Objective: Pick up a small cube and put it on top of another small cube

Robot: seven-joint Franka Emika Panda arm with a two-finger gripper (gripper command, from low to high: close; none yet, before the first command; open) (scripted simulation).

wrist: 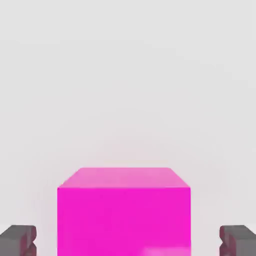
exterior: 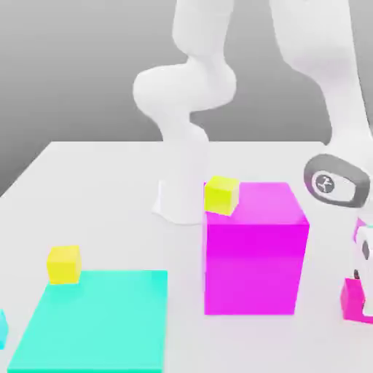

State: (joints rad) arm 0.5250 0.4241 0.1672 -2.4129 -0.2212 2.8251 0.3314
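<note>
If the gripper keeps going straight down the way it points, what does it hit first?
Most likely the small magenta cube: it sits centred between the open fingers of the gripper, though the remaining gap is unclear.

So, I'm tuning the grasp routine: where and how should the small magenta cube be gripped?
Grip the small magenta cube across its two opposite vertical side faces, coming straight down from above. It sits flat on the table, and the gripper already straddles it, one fingertip apart from each side.
</note>
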